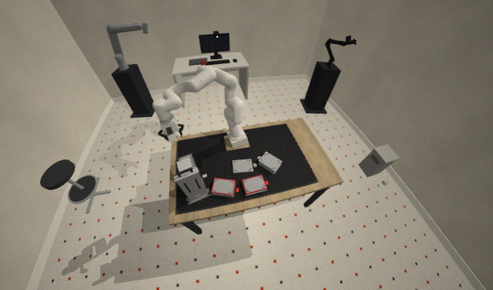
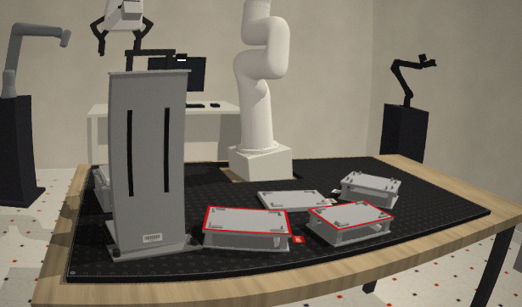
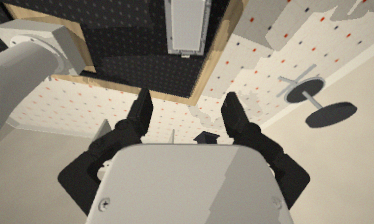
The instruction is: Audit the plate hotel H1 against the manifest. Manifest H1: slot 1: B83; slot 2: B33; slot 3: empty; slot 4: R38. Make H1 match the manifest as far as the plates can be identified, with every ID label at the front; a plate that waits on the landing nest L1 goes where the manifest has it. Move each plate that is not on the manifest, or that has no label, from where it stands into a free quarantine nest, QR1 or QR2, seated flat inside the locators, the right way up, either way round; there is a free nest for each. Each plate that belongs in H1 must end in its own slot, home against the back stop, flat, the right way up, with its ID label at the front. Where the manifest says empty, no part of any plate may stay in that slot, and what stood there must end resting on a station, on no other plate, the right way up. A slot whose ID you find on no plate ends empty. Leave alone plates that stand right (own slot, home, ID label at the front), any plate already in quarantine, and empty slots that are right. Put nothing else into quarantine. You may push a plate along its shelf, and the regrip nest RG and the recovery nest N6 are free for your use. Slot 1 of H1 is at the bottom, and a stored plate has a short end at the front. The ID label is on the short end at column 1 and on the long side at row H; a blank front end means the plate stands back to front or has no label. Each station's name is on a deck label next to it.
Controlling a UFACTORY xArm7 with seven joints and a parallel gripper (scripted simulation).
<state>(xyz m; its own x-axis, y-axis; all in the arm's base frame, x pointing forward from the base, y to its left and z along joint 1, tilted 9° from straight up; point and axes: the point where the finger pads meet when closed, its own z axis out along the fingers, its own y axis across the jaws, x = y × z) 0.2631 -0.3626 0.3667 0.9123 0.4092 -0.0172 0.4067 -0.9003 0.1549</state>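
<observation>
Hanging high in the air, the hand [image 2: 119,40] is sitting just past the back left corner of the desk [image 1: 327,170], up above the tall gray plate hotel [image 2: 147,161]. Its two black fingers are spreading wide apart, and nothing is sitting between them. The white arm [image 1: 199,82] is bending up from its base block [image 2: 281,167] at the back of the desk and reaching over to that side. The plate hotel is standing on the left part of the black mat [image 2: 434,203], and from the outside view it is showing its back wall with two long dark slits and a small barcode sticker [image 2: 152,237] near the bottom. The slots and the plates inside them are facing away, so I cannot tell what is in each one. From the top view, one gray plate [image 1: 185,164] is lying just behind the hotel. Two nests with red edges are sitting side by side at the front of the mat, the left red nest [image 2: 246,220] right beside the hotel and the right red nest [image 2: 350,215] next to it, and both are looking bare on top. Behind them a flat gray nest [image 2: 294,198] is lying low on the mat, and a taller gray nest [image 2: 370,186] is sitting tilted to its right. In the wrist view the hand is looking down at the desk corner, the spotted floor and a black stool [image 3: 331,114].
</observation>
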